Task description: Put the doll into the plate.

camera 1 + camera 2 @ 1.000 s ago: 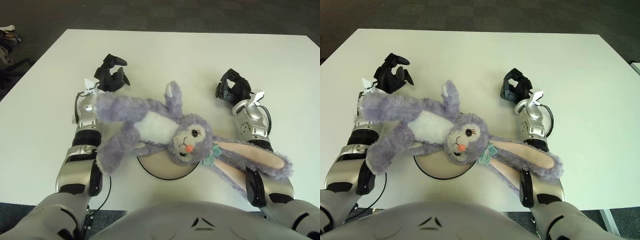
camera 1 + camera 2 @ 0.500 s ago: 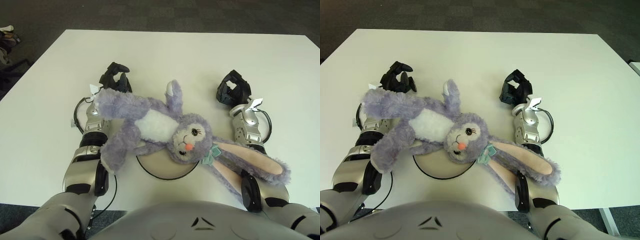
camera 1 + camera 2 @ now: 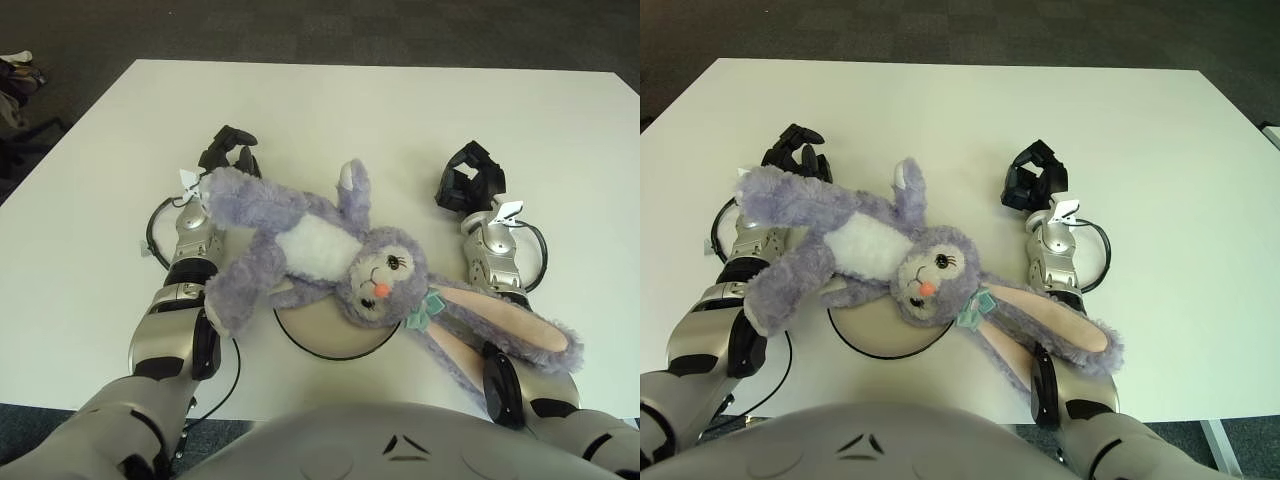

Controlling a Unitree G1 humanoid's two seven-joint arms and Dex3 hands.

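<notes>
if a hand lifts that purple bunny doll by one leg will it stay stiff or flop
Probably flop: the doll looks like soft plush, and its long ears already drape limp over the right forearm. Likely light for its bulk and easy to grip, being fuzzy. It sprawls well past the plate, so limbs may trail. The left hand and right hand hold nothing.

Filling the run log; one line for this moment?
doll: sprawled over plate and both forearms | left hand: empty | right hand: empty
</notes>
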